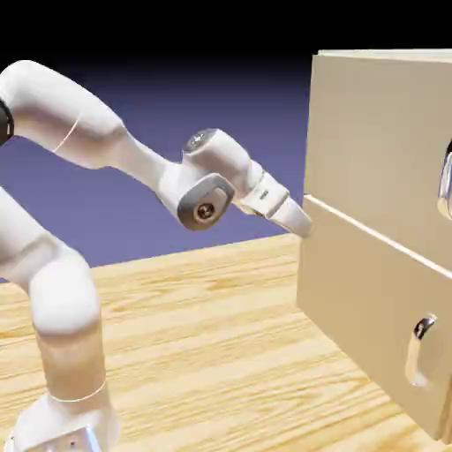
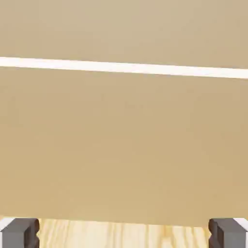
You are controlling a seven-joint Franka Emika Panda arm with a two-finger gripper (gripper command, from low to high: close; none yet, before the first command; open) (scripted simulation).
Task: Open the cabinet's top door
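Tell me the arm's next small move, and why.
Probably shift the open gripper sideways along the large beige cabinet toward the top door's curved silver handle: it sits at the seam near the cabinet's edge, and the hand view shows only bare beige panel, no handle.

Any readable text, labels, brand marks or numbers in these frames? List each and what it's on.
None: no word, number, label or sign shows in either view.
The cabinet has plain beige faces; the top door and its curved silver handle carry no marking.
The white arm and gripper show no logo or lettering.
The hand view shows only bare beige panel, a pale seam and wood-grain table.
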